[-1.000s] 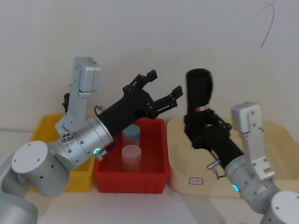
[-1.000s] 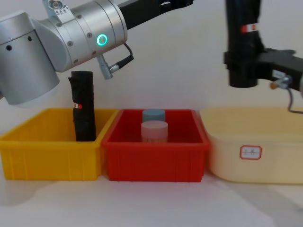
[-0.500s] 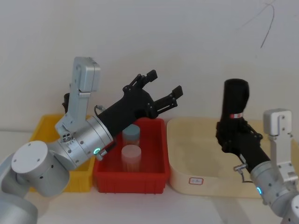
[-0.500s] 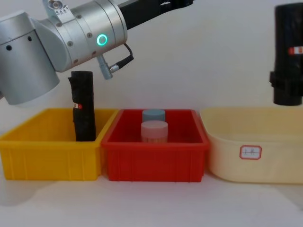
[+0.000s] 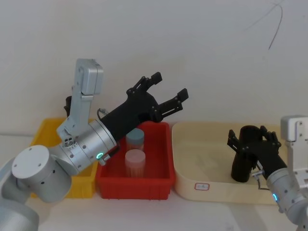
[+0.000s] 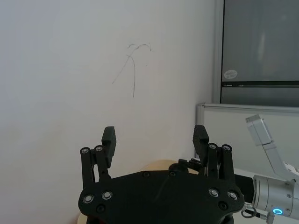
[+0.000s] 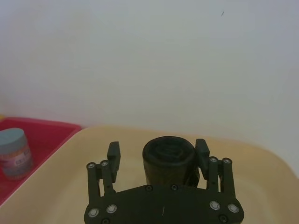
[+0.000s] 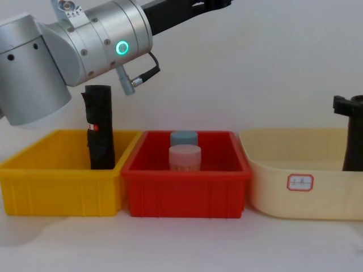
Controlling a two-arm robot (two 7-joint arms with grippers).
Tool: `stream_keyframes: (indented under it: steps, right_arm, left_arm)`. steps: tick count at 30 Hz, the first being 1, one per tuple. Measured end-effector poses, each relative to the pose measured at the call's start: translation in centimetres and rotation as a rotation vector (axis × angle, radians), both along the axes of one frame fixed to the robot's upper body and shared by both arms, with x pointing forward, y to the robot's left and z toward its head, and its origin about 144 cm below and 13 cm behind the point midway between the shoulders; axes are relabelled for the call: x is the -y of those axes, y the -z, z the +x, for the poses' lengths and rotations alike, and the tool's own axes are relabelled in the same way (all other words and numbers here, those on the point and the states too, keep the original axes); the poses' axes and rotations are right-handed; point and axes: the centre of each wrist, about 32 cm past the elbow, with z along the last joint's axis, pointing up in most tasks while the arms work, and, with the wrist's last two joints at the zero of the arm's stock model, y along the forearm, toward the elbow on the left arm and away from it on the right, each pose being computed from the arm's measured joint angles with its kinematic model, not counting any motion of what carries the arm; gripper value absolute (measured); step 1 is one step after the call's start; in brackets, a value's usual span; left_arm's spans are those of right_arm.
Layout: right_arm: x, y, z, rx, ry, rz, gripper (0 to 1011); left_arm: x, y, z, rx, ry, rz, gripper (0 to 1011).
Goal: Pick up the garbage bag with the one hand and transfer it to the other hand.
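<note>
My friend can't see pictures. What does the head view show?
The right gripper sits open around the black garbage bag, which stands in the cream bin. The left gripper hangs open in the air over the red bin, which holds two jars.

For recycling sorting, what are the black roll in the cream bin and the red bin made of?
Black roll: likely rolled plastic film, matte; wound layers show at its top. Red bin: probably rigid moulded plastic, slightly glossy, thick rim.
</note>
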Motion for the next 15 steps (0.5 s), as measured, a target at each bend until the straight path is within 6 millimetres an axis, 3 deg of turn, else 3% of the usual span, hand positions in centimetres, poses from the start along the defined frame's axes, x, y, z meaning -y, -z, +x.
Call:
stream_keyframes:
  steps: [2,15]
  right_arm:
    - [0.1,-0.1,-0.1,0.011,0.002,-0.005,1001]
    - [-0.2,-2.4,-0.9,0.13,-0.024,-0.021,999]
  left_arm:
    - [0.0,0.0,0.0,0.0,0.0,0.0,1000]
    - [0.0,0.0,0.0,0.0,0.0,0.0,1000]
